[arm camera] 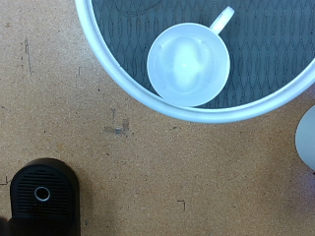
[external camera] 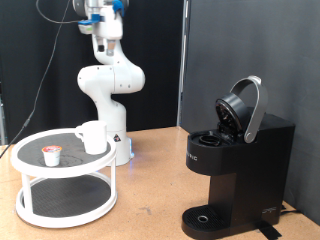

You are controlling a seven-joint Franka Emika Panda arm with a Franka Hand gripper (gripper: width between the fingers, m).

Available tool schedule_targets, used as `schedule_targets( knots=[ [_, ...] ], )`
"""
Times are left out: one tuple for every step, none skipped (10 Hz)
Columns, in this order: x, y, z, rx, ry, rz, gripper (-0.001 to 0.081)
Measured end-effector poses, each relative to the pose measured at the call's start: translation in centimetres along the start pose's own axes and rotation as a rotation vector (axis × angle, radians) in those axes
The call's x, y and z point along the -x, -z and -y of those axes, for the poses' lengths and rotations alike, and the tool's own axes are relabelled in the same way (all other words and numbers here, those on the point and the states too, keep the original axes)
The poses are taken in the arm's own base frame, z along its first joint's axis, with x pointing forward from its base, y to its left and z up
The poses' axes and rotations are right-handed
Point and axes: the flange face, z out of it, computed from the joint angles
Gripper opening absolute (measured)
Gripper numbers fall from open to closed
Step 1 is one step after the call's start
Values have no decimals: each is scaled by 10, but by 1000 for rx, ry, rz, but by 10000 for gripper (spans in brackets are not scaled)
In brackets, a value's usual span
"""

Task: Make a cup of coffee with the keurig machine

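The white cup (external camera: 93,137) stands upright on the dark top shelf of a round white two-tier stand (external camera: 22,149) at the exterior view's left. From above, the wrist view shows the cup (arm camera: 188,64) empty, handle out to one side, inside the stand's rim (arm camera: 116,75). The black keurig machine (external camera: 236,165) stands at the right with its rounded lid (external camera: 243,108) raised. Its drip tray shows in the wrist view (arm camera: 41,200). My arm reaches up to the exterior view's top edge (external camera: 101,18). No fingers show in the wrist view, and nothing is seen held.
A small white pod with a red top (external camera: 51,154) sits on the stand's top shelf beside the cup. The robot's white base (external camera: 118,148) stands just behind the stand. Brown tabletop (external camera: 150,190) lies between stand and machine. Black curtains hang behind.
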Motion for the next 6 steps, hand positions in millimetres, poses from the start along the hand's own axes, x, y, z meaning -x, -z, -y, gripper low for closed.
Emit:
schedule_targets(
  knots=[
    [1,0,0,0,0,0,734],
    [0,0,0,1,5,1,734],
    [-4,-1,2,2,12,1,734],
    [-12,-2,7,-3,23,-12,734],
    [-24,-4,14,-8,23,-27,734],
    [-36,-7,23,-12,8,-33,734]
  ],
)
